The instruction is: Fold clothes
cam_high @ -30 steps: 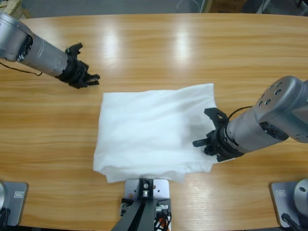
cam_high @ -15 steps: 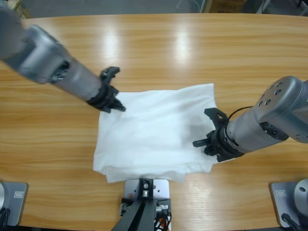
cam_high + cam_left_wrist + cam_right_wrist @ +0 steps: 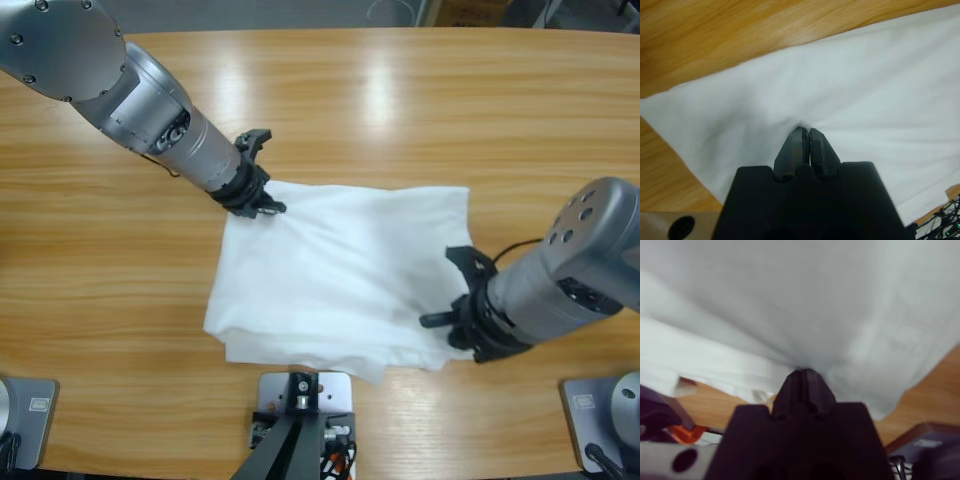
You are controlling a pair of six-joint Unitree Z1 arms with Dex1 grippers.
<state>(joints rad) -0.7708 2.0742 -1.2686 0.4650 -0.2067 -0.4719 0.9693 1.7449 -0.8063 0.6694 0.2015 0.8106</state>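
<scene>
I'm holding the clothes (image 3: 340,275), already folded into a layered rectangle mid-desk (image 3: 400,110). My left claw (image 3: 262,203) is pressing on its far-left corner, closed; my right claw (image 3: 455,325) is clamping the near-right corner. Another fold seems left.

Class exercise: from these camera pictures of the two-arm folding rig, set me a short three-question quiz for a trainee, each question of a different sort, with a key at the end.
1. True or false: the plain white soft-fabric T-shirt lies in folded layers on the long wooden table.
2. Multiple choice: the left gripper stands at which part of the T-shirt in the high view? A) its far left corner B) its near right corner C) its middle
3. Fill in: the right gripper has its jaws ____ on the fabric.

Key:
1. True; stacked edges show along its near side.
2. A; the right gripper is at the near right corner.
3. Shut; fabric puckers at the tips.
</scene>
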